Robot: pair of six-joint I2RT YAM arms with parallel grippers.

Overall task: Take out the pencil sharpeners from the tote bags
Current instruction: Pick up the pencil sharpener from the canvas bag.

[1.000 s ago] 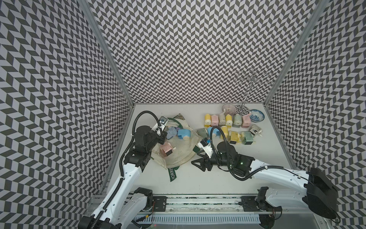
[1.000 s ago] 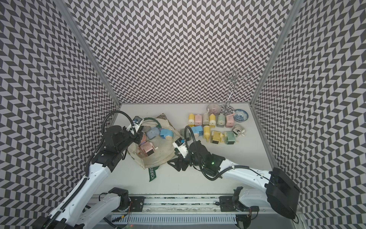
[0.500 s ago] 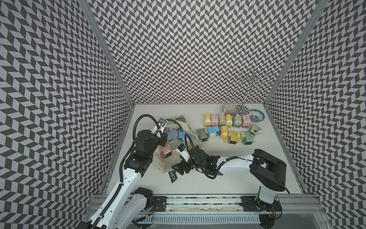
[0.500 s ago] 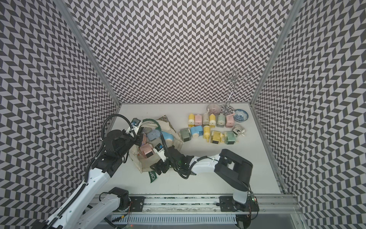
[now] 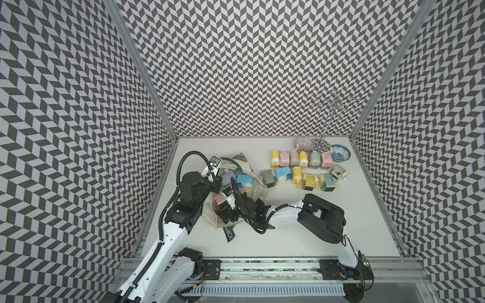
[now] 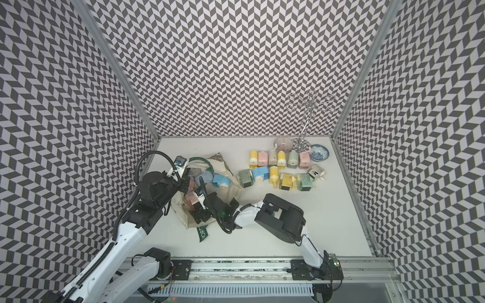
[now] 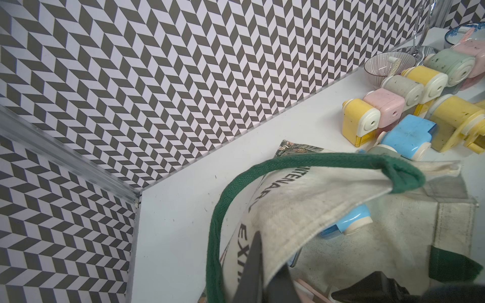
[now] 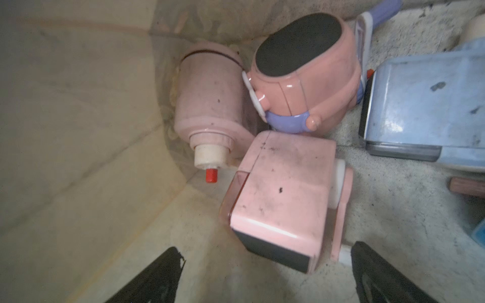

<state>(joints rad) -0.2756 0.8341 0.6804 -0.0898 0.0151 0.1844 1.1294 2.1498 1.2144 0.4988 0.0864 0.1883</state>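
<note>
right fingers (image 8: 157,280) spread; three pink sharpeners (image 8: 283,196)

Cream tote bag (image 5: 259,189) lies open — pink sharpeners (image 8: 283,191) inside, pastel sharpeners (image 5: 297,173) clustered beside it.

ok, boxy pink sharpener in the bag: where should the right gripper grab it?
Clamp the boxy pink sharpener across its flat side walls, coming in from the dark-panelled end that faces the open right gripper. The crank juts from one side, so the jaws probably need to span it.
</note>
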